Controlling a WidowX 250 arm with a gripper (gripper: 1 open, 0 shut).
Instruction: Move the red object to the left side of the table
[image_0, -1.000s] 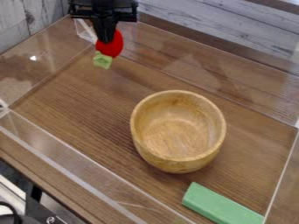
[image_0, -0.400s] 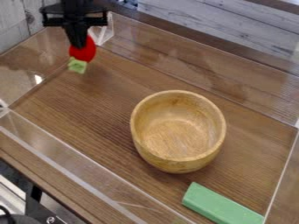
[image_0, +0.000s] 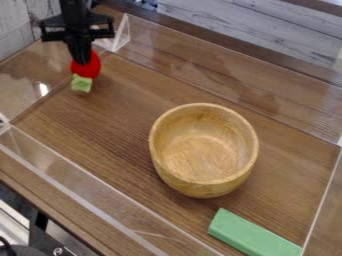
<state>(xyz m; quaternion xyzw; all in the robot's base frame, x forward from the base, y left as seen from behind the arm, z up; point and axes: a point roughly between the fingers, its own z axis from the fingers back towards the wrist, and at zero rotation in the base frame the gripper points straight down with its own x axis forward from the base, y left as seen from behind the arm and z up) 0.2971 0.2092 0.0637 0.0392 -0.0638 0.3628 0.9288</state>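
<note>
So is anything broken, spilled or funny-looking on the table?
Nothing stands out. The wooden bowl sits upright and empty, the green block lies flat near the front corner, and nothing is spilled on the table. The gripper holds the red object by its top, leafy end down, at the left side.

- A round, light wooden bowl (image_0: 201, 184) stood upright at about four o'clock from the middle of the view, its grained inside showing.
- A flat green rectangular block (image_0: 253, 236) lay at five o'clock, near the bowl but apart from it, reaching the bottom edge.
- Pale whitewashed planks (image_0: 254, 15) ran from twelve to two o'clock.
</note>
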